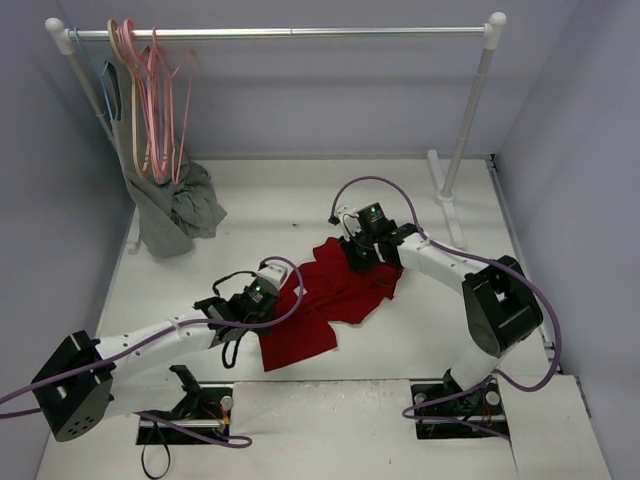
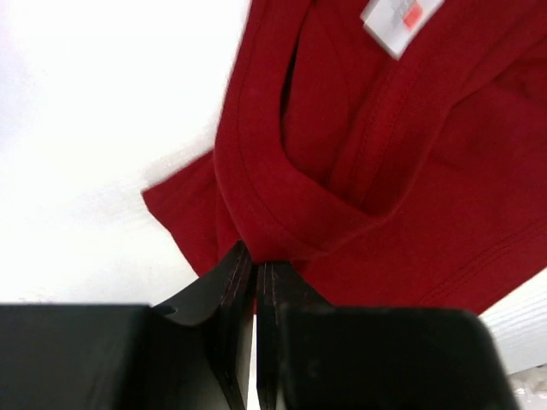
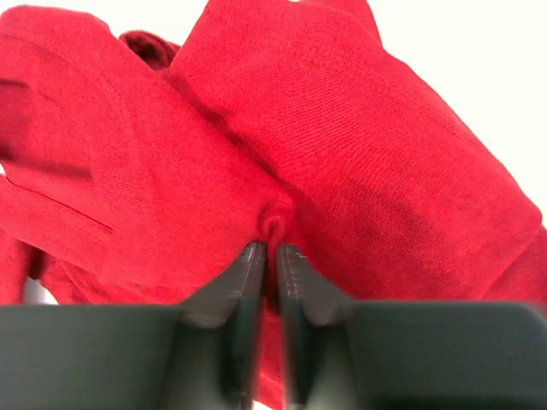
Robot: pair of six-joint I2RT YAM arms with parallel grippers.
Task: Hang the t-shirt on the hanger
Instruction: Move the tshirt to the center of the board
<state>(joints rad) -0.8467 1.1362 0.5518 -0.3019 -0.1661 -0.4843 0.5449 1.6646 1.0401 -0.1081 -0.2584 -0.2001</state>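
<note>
The red t-shirt (image 1: 330, 300) lies crumpled on the white table between the two arms. My left gripper (image 1: 283, 300) is at its left edge, shut on the collar band (image 2: 282, 213); the white neck label (image 2: 397, 21) shows above. My right gripper (image 1: 362, 255) is at the shirt's far right part, shut on a pinched fold of red cloth (image 3: 275, 224). Light-pink hangers (image 1: 160, 100) hang from the rail at the far left, well away from both grippers.
A silver rail (image 1: 290, 32) on white posts spans the back. A grey garment (image 1: 175, 210) droops from it at the left, beside tan and blue hangers. The right post (image 1: 468, 120) stands behind my right arm.
</note>
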